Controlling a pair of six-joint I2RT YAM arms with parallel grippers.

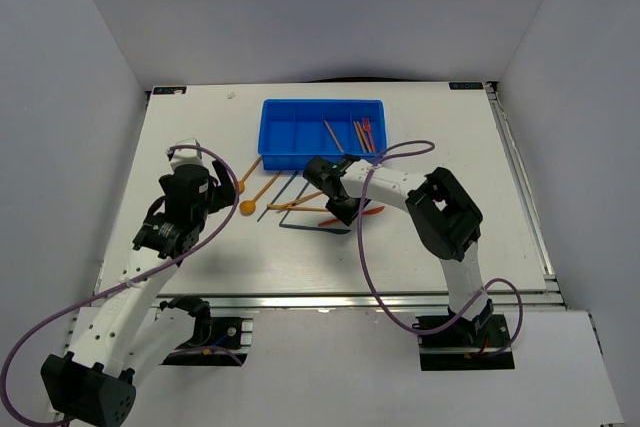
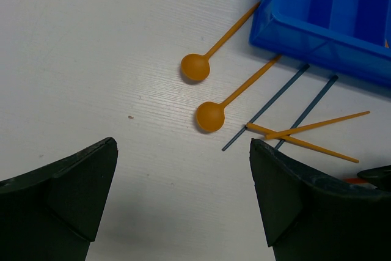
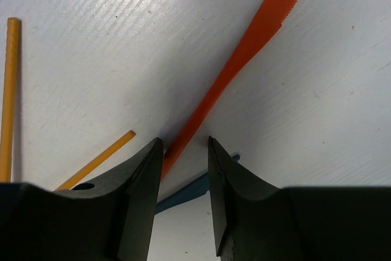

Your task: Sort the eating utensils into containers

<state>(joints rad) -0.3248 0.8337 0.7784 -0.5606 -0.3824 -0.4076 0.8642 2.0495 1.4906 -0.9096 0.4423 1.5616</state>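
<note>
- Two orange spoons (image 2: 211,117) lie side by side on the table (image 2: 91,41), just left of the tray's near corner, bowls toward the left arm.
- Two dark blue sticks (image 2: 266,108) lie roughly parallel in front of the tray.
- Two orange sticks (image 2: 317,124) cross each other over the blue sticks' near ends.
- One red knife (image 3: 244,53) with a serrated edge lies on the table to the right of the sticks.
- One blue tray (image 1: 285,162) sits at the far middle of the table. Its right-hand compartments hold a few orange and red pieces, too small to count.
- Left gripper (image 2: 183,145): the fingers are spread wide, holding and touching nothing, above bare table near the spoons.
- Right gripper (image 3: 185,142): the fingers are a narrow gap apart, low over the table and straddling the knife's handle. The handle runs close against one finger, with a gap at the other, so the knife is not clamped.
</note>
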